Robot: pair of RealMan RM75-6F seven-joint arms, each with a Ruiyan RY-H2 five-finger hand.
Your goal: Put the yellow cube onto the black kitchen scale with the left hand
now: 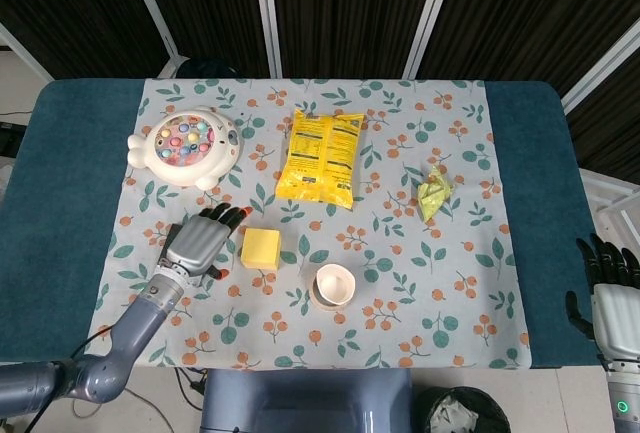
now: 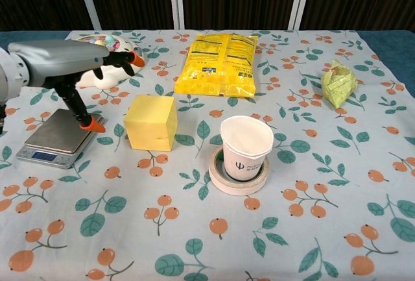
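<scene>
Cube (image 2: pixel 151 122): yellow, resting flat on the surface near its left front part, just right of the scale; untouched, so the lift is not yet begun.

Scale (image 2: pixel 60 136): black-topped, near the left edge. In the head view it is almost wholly hidden under the left hand; the chest view shows its plate bare, ready to take the cube.

Left hand (image 1: pixel 199 241): above the scale, just left of the cube, fingers (image 2: pixel 94 124) apart and holding nothing. One orange tip hangs toward the plate, another points right, past the cube's back side. Judged to be lining up for a side grasp on the cube. Whether any tip touches the scale cannot be told.

Right hand (image 1: pixel 608 298): at the right edge of the head view, off the surface, partly cut off; fingers look apart, idle.

Others: toy (image 1: pixel 187 143) at left back, partly masked by the arm in the chest view; snack bag (image 1: pixel 320 157); cup (image 2: pixel 246 148) standing in a tape ring; green wrapper (image 2: pixel 339 82).
</scene>
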